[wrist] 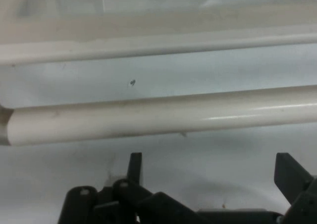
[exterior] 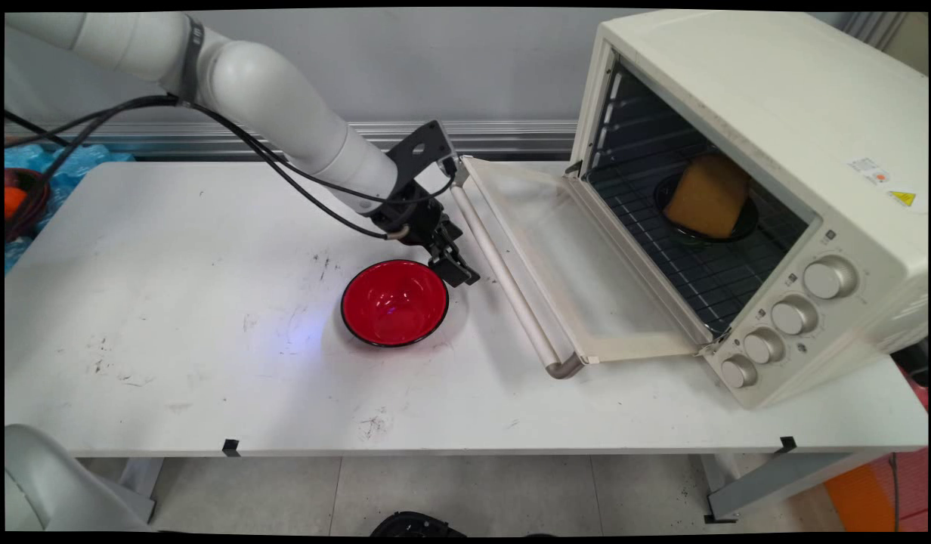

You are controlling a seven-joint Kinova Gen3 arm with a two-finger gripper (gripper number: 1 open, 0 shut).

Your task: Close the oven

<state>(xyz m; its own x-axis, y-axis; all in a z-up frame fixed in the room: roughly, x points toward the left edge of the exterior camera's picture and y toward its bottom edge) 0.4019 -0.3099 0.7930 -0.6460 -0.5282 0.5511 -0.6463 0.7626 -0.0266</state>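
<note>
From my station, nearest on the bench (exterior: 208, 363) sits the red bowl (exterior: 394, 302), empty and upright. Just past its far right rim hangs the gripper (exterior: 454, 268), low over the bench and holding nothing; in the hand view its jaws stand wide apart, with the oven door's handle bar (wrist: 163, 116) lying crosswise just ahead of them. I judge the hand sits between bowl and handle, committed to neither. Beyond, the door (exterior: 586, 272) lies folded fully down, and deep in the toaster oven (exterior: 775, 136) a tan loaf (exterior: 711, 195) rests on a dark plate (exterior: 741, 225) on the rack.
</note>
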